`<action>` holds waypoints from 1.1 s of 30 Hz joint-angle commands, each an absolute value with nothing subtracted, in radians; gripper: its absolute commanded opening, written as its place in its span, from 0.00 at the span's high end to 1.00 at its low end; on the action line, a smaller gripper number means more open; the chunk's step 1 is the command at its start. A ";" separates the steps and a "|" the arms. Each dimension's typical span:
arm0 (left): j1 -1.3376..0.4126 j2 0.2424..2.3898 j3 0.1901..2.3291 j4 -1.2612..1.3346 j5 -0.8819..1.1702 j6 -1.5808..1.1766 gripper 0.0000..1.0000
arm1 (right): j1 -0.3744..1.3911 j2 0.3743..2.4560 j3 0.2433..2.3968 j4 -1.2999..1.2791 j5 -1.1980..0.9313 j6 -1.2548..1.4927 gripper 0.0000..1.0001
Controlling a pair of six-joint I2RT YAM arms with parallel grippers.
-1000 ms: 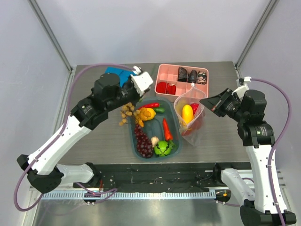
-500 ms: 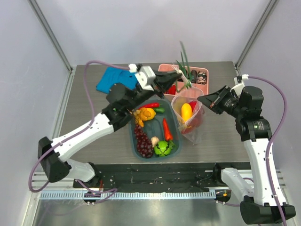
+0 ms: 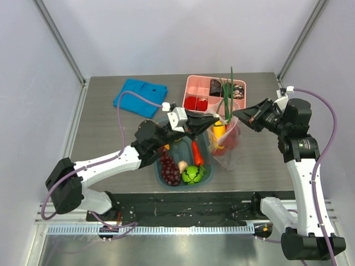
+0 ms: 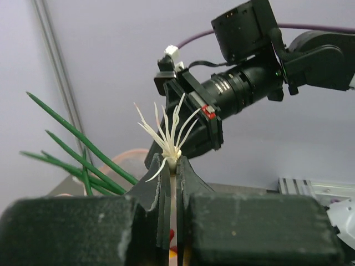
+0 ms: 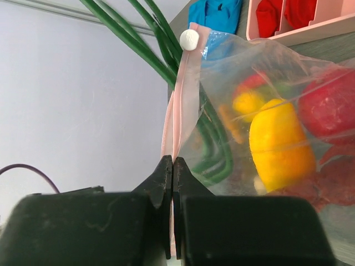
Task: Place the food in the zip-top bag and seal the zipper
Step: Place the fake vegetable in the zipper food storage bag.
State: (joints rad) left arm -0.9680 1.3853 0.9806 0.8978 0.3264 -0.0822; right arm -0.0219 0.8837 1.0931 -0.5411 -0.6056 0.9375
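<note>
Step in hand: loading the green onion point(image 3: 227, 97). Left hand point(image 3: 215, 118) is clamped shut on its white root end and sits at the mouth of the zip-top bag point(image 3: 228, 147), leaves poking up above the rim; can't tell how much is inside. Right hand point(image 3: 238, 115) is pinched shut on the pink zipper point(image 5: 186, 94), holding the mouth up. The bag stands on the tabletop just right of the teal tub point(image 3: 178, 147), yellow fruit point(image 3: 219, 132) already in it. Next move, my read: push the onion down past the rim, then let go; the long leaves may snag. Carrot point(image 3: 197, 152) and green ball point(image 3: 192, 175) are left in the tub, zipper unsealed.
</note>
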 commanded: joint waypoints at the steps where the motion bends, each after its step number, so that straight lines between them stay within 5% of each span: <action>1: -0.973 1.301 0.937 0.888 0.318 -0.164 1.00 | -0.025 0.867 1.100 -0.445 -0.660 0.969 0.99; 25: -0.867 1.528 1.192 0.565 0.643 -0.514 1.00 | -0.025 0.807 1.049 -0.376 -0.719 0.962 0.99; 33: -0.834 1.717 1.532 0.097 0.753 -0.574 1.00 | -0.025 0.787 1.034 -0.331 -0.736 0.948 0.99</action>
